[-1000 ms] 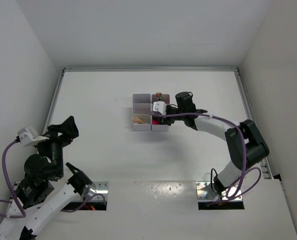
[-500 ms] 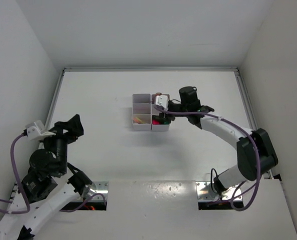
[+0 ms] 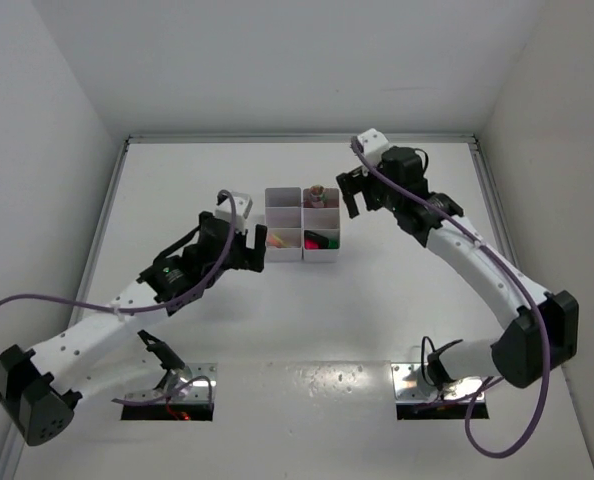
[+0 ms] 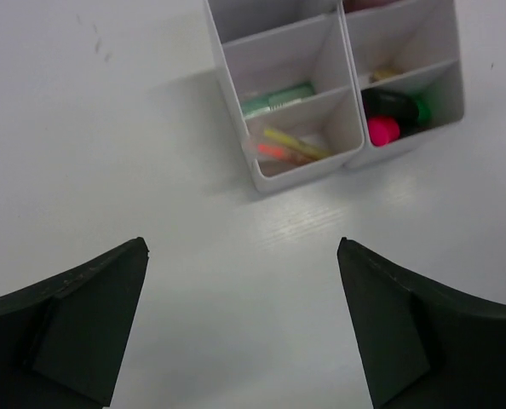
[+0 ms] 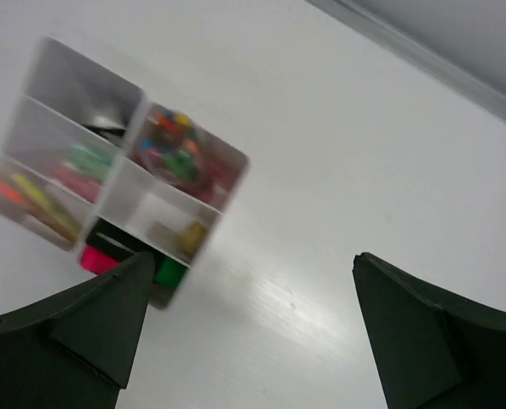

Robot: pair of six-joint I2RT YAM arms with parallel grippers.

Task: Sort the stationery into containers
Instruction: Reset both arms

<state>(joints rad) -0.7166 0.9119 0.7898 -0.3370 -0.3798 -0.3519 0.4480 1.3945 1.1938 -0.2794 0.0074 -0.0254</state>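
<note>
The white six-compartment tray (image 3: 284, 254) stands mid-table with stationery inside. In the left wrist view its near cells (image 4: 300, 175) hold peach and yellow sticks (image 4: 291, 146), a green piece (image 4: 277, 98) and pink (image 4: 382, 129) and green (image 4: 423, 106) highlighters. The blurred right wrist view shows the tray (image 5: 227, 183) with small coloured erasers (image 5: 172, 141) in a far cell. My left gripper (image 3: 252, 243) (image 4: 242, 244) hovers just left of the tray, open and empty. Open and empty too, my right gripper (image 3: 355, 195) (image 5: 253, 256) hangs just right of the tray's far corner.
White enclosure walls stand on the left, back and right, with a metal rail (image 3: 297, 139) along the far edge. Both arm bases (image 3: 167, 385) (image 3: 442, 380) sit at the near edge. Purple cables run along both arms.
The left arm unfolded from the near left and reached out beside the tray. The right gripper lifted back out of the tray to its right and opened wide.
</note>
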